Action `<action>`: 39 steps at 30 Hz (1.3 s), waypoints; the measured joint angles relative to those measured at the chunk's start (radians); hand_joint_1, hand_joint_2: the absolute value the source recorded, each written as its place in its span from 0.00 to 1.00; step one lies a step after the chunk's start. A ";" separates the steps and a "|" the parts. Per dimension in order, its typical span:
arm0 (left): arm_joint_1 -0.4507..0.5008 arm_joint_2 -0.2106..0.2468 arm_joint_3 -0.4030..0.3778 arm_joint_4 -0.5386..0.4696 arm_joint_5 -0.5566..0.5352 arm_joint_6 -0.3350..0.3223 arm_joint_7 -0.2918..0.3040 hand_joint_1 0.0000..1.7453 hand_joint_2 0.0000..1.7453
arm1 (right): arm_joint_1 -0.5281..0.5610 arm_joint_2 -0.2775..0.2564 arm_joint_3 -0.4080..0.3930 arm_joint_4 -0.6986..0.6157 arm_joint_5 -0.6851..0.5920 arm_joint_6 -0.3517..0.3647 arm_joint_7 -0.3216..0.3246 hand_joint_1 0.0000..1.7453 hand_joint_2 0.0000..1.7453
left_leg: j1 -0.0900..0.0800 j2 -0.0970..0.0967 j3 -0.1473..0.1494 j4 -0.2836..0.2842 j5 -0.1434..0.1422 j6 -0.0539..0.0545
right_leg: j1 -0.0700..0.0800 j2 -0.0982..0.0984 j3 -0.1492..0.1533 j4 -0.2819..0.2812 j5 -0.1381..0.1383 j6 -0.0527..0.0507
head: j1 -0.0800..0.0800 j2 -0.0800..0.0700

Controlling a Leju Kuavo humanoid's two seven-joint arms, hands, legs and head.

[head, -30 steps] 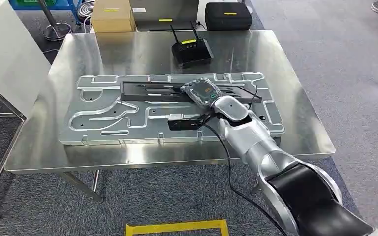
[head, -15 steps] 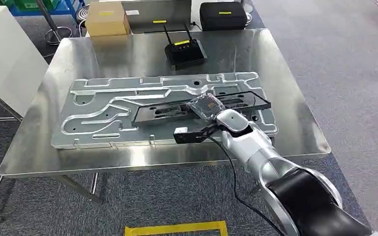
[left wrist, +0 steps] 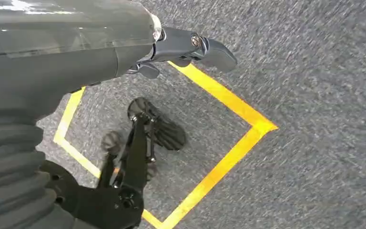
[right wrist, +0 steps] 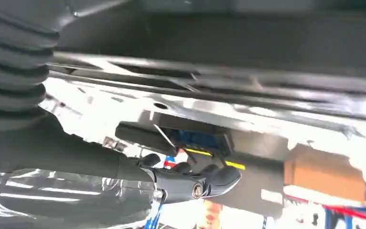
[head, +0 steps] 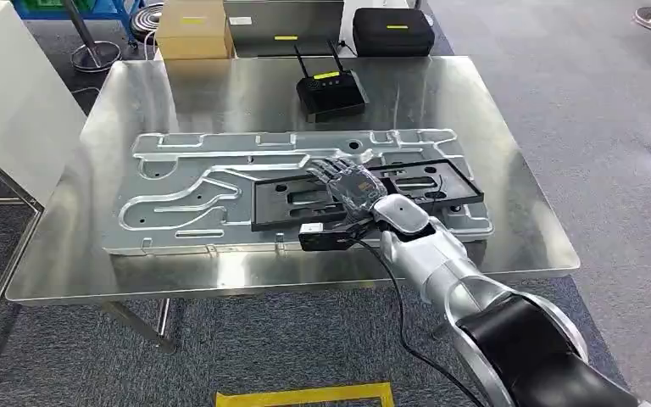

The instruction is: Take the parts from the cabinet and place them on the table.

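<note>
A black rectangular frame part (head: pixel 441 182) with cut-outs lies across the right half of a large silver machined plate (head: pixel 186 203) on the steel table (head: pixel 220 93). My right hand (head: pixel 352 186) is open over the frame near its middle, fingers lying over its top. In the right wrist view the frame (right wrist: pixel 219 43) runs close above the thumb (right wrist: pixel 195 186), with the plate's edge (right wrist: pixel 267 102) behind. My left hand (left wrist: pixel 190 47) hangs over grey carpet holding nothing, thumb stretched out.
A black remote controller with two antennas stands behind the plate. A cardboard box (head: pixel 191 30), a grey panel (head: pixel 284 24) and a black case (head: pixel 394 30) line the far edge. A white cabinet (head: pixel 8 93) stands at left. Yellow floor tape (head: pixel 305 394) lies below the table.
My right hand has drawn the black frame toward me and to the right, and it now lies flatter on the plate. The head view has shifted slightly.
</note>
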 joint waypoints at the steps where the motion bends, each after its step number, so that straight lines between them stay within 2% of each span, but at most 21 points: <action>1: 0.000 0.000 -0.002 0.000 0.000 0.000 0.000 0.00 0.00 | 0.004 -0.001 -0.010 0.000 -0.020 -0.010 -0.012 0.00 0.00 | -0.001 0.000 0.001 0.000 0.000 0.000 | 0.000 0.000 -0.017 0.029 0.001 0.000 | 0.000 0.000; 3: 0.000 0.000 -0.004 0.000 0.000 0.000 0.003 0.00 0.00 | 0.005 -0.001 -0.025 -0.001 -0.052 -0.021 -0.039 0.00 0.00 | -0.003 -0.002 0.003 0.000 -0.001 0.000 | 0.001 0.000 0.021 -0.059 0.069 -0.008 | 0.000 0.000; 5: 0.000 -0.001 -0.005 0.000 0.000 0.000 0.004 0.00 0.00 | 0.004 -0.002 -0.053 -0.016 -0.125 -0.044 -0.097 0.00 0.00 | -0.005 -0.003 0.007 0.000 -0.001 -0.001 | 0.008 0.000 0.114 -0.250 0.158 -0.028 | 0.000 0.000; 6: -0.001 -0.006 -0.006 0.000 0.000 0.000 0.006 0.00 0.00 | 0.005 -0.002 -0.078 -0.032 -0.201 -0.054 -0.167 0.00 0.00 | -0.010 -0.003 0.005 0.001 -0.002 -0.003 | 0.013 0.000 0.132 -0.290 0.151 -0.034 | 0.000 0.000; 8: 0.000 -0.006 -0.007 0.000 0.000 0.000 0.008 0.00 0.00 | 0.013 -0.002 -0.146 -0.075 -0.375 -0.040 -0.305 0.00 0.00 | -0.009 -0.001 0.001 0.002 -0.002 -0.013 | 0.015 -0.001 0.127 -0.296 0.156 -0.032 | 0.000 0.000; 11: 0.001 -0.006 -0.008 0.000 0.000 -0.002 0.009 0.00 0.00 | 0.099 -0.033 -0.196 -0.312 -0.733 0.040 -0.353 0.00 0.00 | -0.009 -0.003 0.003 -0.002 -0.008 -0.027 | 0.003 -0.007 0.142 -0.319 0.165 -0.044 | 0.000 0.000; 13: 0.003 -0.007 -0.008 0.001 0.000 -0.005 0.009 0.00 0.00 | 0.153 -0.067 -0.210 -0.476 -0.911 0.087 -0.354 0.00 0.00 | -0.007 -0.002 -0.031 0.094 -0.074 -0.034 | 0.002 -0.012 0.147 -0.323 0.166 -0.051 | 0.000 0.000; 15: 0.010 -0.006 -0.008 0.000 0.000 -0.009 0.008 0.00 0.00 | 0.231 -0.103 -0.235 -0.648 -1.031 0.115 -0.354 0.00 0.00 | -0.002 -0.001 -0.106 0.266 -0.149 -0.042 | 0.003 -0.013 0.147 -0.322 0.164 -0.052 | 0.000 0.000; 16: 0.014 -0.006 -0.008 0.000 0.000 -0.011 0.008 0.00 0.00 | 0.276 -0.121 -0.250 -0.739 -1.068 0.112 -0.354 0.00 0.00 | -0.001 -0.001 -0.126 0.311 -0.156 -0.045 | 0.003 -0.013 0.148 -0.321 0.163 -0.051 | 0.000 0.000; 18: 0.020 -0.006 -0.007 0.001 0.000 -0.014 0.006 0.00 0.00 | 0.368 -0.156 -0.289 -0.920 -1.090 0.080 -0.355 0.00 0.00 | 0.005 0.000 -0.097 0.251 -0.105 -0.048 | 0.001 -0.011 0.152 -0.317 0.157 -0.045 | 0.000 0.000; 20: 0.024 -0.006 -0.002 0.000 0.000 -0.019 -0.002 0.00 0.00 | 0.456 -0.185 -0.337 -1.066 -1.043 -0.008 -0.355 0.00 0.00 | 0.009 0.000 -0.003 0.067 -0.015 -0.049 | -0.002 -0.011 0.160 -0.309 0.145 -0.035 | 0.000 0.000; 21: 0.027 -0.007 0.002 0.001 0.000 -0.023 -0.010 0.00 0.00 | 0.504 -0.203 -0.363 -1.139 -1.000 -0.074 -0.355 0.00 0.00 | 0.008 -0.003 0.026 0.022 -0.030 -0.046 | 0.002 -0.011 0.158 -0.304 0.140 -0.028 | 0.000 0.000; 26: 0.037 -0.010 0.013 0.001 0.000 -0.040 -0.042 0.00 0.00 | 0.732 -0.253 -0.485 -1.374 -0.939 -0.248 -0.354 0.00 0.00 | 0.006 -0.002 0.031 0.000 -0.026 -0.005 | 0.000 -0.009 0.157 -0.301 0.133 -0.002 | 0.000 0.000; 27: 0.037 -0.011 0.013 0.001 0.000 -0.042 -0.044 0.00 0.00 | 0.763 -0.261 -0.501 -1.400 -0.939 -0.256 -0.354 0.00 0.00 | 0.005 -0.001 0.031 -0.001 -0.024 -0.002 | -0.003 -0.008 0.149 -0.274 0.110 0.002 | 0.000 0.000; 30: 0.037 -0.011 0.014 0.001 0.000 -0.044 -0.048 0.00 0.00 | 0.862 -0.278 -0.539 -1.458 -0.911 -0.287 -0.354 0.00 0.00 | 0.003 0.000 0.026 -0.001 -0.023 0.007 | -0.004 -0.008 0.049 -0.054 -0.006 0.012 | 0.000 0.000; 31: 0.038 -0.011 0.015 0.001 0.000 -0.044 -0.048 0.00 0.00 | 0.897 -0.278 -0.551 -1.462 -0.898 -0.288 -0.354 0.00 0.00 | 0.002 0.002 0.025 0.000 -0.019 0.010 | -0.005 -0.008 0.024 0.004 -0.026 0.013 | 0.000 0.000; 32: 0.038 -0.011 0.015 0.001 0.000 -0.044 -0.048 0.00 0.00 | 0.938 -0.278 -0.568 -1.466 -0.890 -0.282 -0.354 0.00 0.00 | 0.001 0.002 0.024 0.000 -0.018 0.011 | -0.006 -0.008 0.023 0.011 -0.019 0.012 | 0.000 0.000; 33: 0.038 -0.011 0.015 0.001 0.000 -0.044 -0.048 0.00 0.00 | 0.984 -0.277 -0.587 -1.472 -0.890 -0.284 -0.354 0.00 0.00 | 0.000 0.000 0.024 0.000 -0.018 0.011 | -0.006 -0.008 0.050 -0.033 0.010 0.009 | 0.000 0.000; 35: 0.042 -0.011 0.015 0.001 0.000 -0.044 -0.048 0.00 0.00 | 1.052 -0.277 -0.623 -1.477 -0.906 -0.298 -0.354 0.00 0.00 | -0.003 -0.004 0.025 0.000 -0.016 0.008 | -0.005 -0.008 0.152 -0.215 0.089 -0.002 | 0.000 0.000; 36: 0.044 -0.011 0.015 0.001 0.000 -0.044 -0.048 0.00 0.00 | 1.071 -0.277 -0.633 -1.477 -0.915 -0.304 -0.354 0.00 0.00 | -0.003 -0.003 0.025 0.000 -0.015 0.006 | -0.002 -0.008 0.197 -0.296 0.108 -0.011 | 0.000 0.000; 39: 0.041 -0.012 0.015 0.001 0.000 -0.045 -0.043 0.00 0.00 | 1.137 -0.277 -0.647 -1.469 -0.936 -0.318 -0.354 0.00 0.00 | -0.006 -0.001 0.022 -0.001 -0.007 -0.012 | 0.008 -0.006 0.190 -0.307 0.117 -0.017 | 0.000 0.000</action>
